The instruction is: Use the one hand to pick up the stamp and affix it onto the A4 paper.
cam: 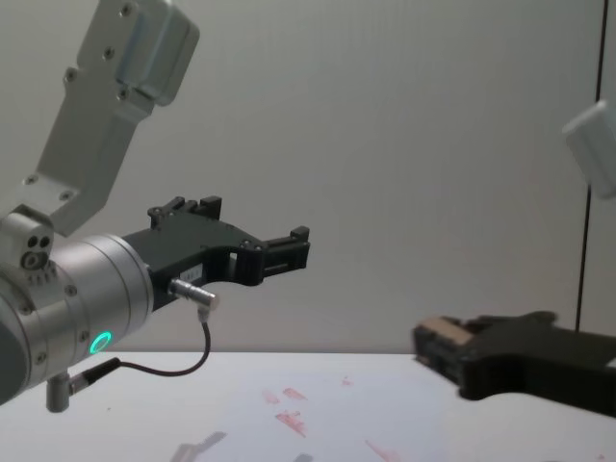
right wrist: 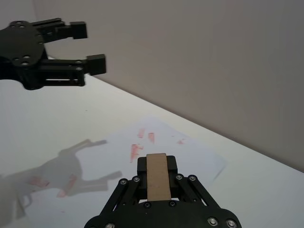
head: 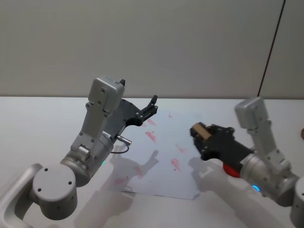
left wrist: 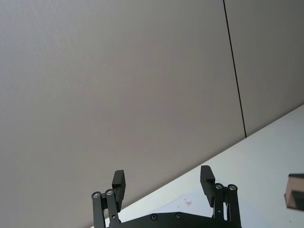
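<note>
While the black two-fingered right gripper (head: 196, 134) clamped the small tan wooden stamp (head: 199, 129), evidently carrying it for pressing, the flat white red-marked A4 paper (head: 159, 178) lay just beneath and ahead; beyond, the left gripper (head: 153, 105) hung spread, idle.

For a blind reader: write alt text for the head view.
The black two-fingered right gripper holds a small tan wooden stamp near the right edge of a white red-marked paper; the open left gripper hangs above its left side.
</note>
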`<state>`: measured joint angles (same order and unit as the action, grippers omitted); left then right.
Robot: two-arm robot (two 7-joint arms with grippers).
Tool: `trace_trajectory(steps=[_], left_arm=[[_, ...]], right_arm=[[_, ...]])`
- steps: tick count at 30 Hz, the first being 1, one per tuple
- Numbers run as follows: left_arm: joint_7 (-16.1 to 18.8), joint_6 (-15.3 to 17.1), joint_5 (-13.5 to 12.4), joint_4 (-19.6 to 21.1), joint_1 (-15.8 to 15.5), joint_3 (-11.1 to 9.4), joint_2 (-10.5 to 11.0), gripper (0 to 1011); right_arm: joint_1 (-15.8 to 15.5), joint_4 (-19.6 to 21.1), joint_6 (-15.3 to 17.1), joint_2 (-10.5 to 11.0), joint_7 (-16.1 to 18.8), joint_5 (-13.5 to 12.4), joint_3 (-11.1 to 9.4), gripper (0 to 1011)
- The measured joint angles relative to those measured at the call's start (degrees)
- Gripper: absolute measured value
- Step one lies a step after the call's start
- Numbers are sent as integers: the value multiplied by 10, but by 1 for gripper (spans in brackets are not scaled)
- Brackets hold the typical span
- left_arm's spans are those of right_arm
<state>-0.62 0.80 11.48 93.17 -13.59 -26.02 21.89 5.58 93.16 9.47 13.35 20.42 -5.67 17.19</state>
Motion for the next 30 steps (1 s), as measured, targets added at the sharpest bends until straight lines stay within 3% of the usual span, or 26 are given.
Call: trace_trajectory(steps=[14,23,30], left_arm=[[0,0,0,0,0,0,0,1003],[0,0,0,0,0,0,0,1003],[0,0,0,0,0,0,0,1003]], right_arm=[[65,-99,27,-51,105,50,39,220],[90,-149,48,-71,131,84,58,221],[98,-171,62,-77,132,101,66,220]])
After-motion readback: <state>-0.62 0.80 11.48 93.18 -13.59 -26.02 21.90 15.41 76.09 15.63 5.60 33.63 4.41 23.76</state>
